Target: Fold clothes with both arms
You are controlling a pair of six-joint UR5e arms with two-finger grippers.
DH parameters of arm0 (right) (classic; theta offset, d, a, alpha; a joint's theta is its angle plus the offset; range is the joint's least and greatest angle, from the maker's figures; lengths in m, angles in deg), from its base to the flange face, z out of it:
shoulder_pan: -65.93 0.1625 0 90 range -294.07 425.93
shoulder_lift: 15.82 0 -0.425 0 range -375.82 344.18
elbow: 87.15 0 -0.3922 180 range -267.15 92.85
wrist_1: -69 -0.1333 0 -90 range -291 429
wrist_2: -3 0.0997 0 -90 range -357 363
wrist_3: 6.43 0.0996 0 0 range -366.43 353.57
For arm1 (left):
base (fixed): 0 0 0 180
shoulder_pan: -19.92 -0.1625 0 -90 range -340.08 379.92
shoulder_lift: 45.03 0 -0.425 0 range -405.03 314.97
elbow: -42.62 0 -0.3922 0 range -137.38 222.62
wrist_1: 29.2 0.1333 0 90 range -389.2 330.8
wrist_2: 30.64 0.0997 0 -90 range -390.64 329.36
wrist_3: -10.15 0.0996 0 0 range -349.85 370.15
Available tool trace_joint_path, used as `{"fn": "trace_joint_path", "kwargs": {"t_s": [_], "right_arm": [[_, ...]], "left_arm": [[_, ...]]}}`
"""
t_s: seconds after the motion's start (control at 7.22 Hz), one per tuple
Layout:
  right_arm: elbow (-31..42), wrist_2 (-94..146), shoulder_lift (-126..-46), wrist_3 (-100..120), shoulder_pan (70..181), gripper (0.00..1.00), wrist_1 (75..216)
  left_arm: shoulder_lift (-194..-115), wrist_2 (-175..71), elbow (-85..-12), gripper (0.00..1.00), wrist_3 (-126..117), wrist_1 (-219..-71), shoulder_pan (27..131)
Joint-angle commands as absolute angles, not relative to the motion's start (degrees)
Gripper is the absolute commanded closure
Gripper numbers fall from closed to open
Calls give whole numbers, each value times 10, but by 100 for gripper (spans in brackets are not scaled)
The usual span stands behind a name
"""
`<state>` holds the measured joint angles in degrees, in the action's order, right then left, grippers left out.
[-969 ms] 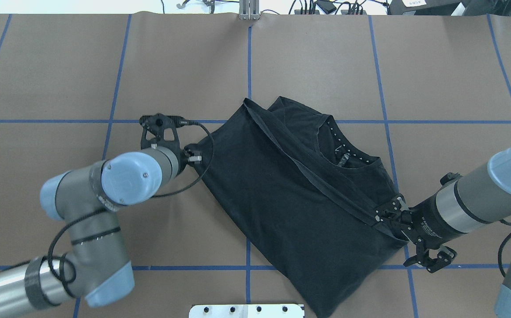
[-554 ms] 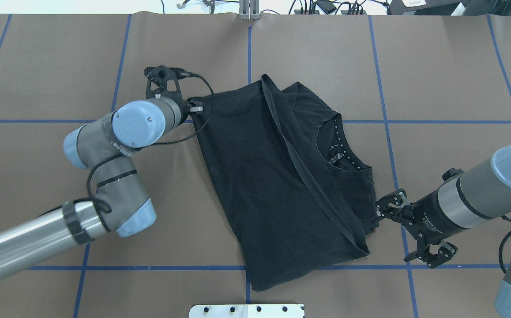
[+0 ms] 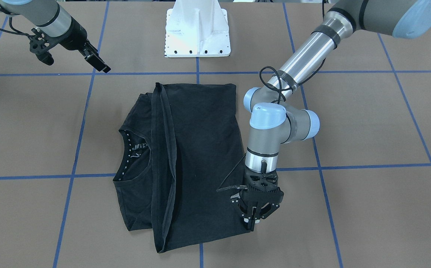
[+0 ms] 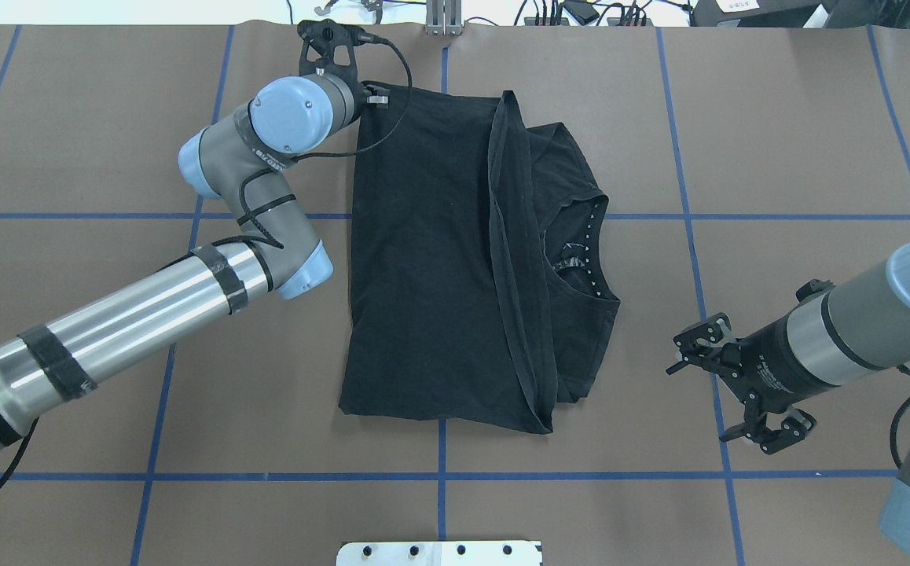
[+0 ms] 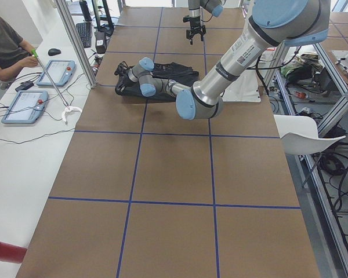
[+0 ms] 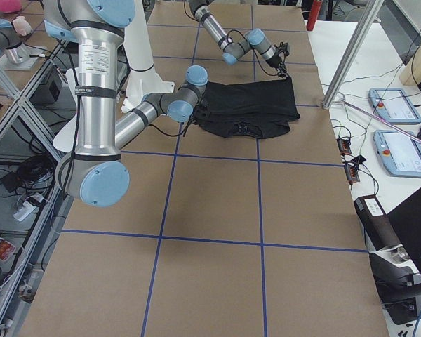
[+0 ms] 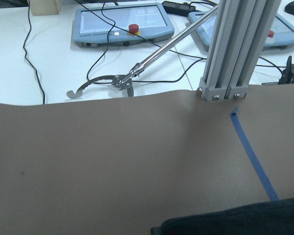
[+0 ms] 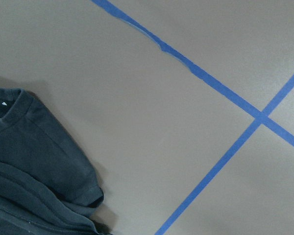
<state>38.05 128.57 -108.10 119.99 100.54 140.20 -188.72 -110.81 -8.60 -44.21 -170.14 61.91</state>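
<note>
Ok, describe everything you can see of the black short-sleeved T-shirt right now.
The black short-sleeved T-shirt lies flat on the brown table, folded over, a hem band running down the overlap. Soft knit, lightly creased. Its neckline, lined with small white marks, shows beside the fold; no chest graphic shows. The left gripper pinches one corner; nothing else touches it.

a table [image 4: 581,102] is carrying everything here, its top lying under a brown paper covering [image 4: 86,118] that blue tape lines [image 4: 738,216] are dividing into large squares. a black t-shirt [image 4: 423,259] is lying flat on it near the middle, folded lengthwise, a long hem edge running across the top layer and the collar showing toward the robot's right. the shirt is covering a crossing of two tape lines. a white pedestal base [image 3: 197,33] is standing at the robot's edge, apart from the shirt.
</note>
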Motion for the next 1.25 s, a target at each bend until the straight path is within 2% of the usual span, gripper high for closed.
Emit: {"fn": "trace_joint_path", "kwargs": {"t_s": [0.0,0.28,0.55,0.69,1.11], "right_arm": [[368,1253,-1055,1198,1012,0,1401],[339,1241,-1011,1178,1011,0,1403],[335,1218,-1005,1178,1004,0,1403],[335,1188,-1002,1178,982,0,1403],[334,1035,-969,1180,881,0,1405]], "left_arm": [[-1888,-1118,-110,42,-400,-1710,635],[-1835,-1120,-171,40,-397,-1704,630],[-1809,-1170,-198,40,-391,-1704,634],[-1777,-1173,-237,40,-392,-1704,634],[-1599,-1241,-454,40,-459,-1694,632]]}}
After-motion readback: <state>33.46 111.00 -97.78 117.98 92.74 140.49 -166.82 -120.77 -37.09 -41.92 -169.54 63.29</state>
